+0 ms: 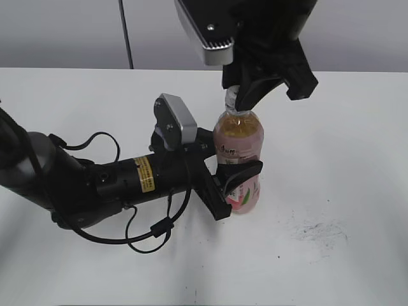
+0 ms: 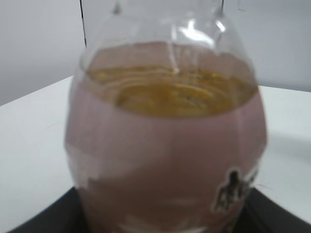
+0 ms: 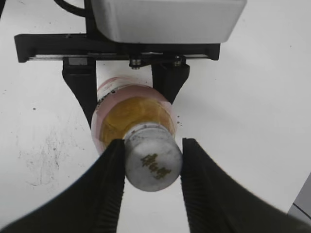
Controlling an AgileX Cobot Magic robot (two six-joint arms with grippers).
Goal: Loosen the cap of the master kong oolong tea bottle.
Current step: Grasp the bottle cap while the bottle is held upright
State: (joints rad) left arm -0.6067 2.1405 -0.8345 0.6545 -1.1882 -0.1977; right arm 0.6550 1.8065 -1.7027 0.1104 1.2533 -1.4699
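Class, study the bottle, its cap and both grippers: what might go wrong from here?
1. The right gripper grips the cap from both sides; twisting unevenly might tilt the oolong tea bottle.
2. The left gripper holds the bottle low on its label; a weak hold may let it spin with the cap.

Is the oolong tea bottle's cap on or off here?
On. The cap sits on the neck of the oolong tea bottle, between the right gripper fingers. Whether it is loosened cannot be told.

Upright tea bottle (image 1: 239,159) on white table (image 1: 344,166)
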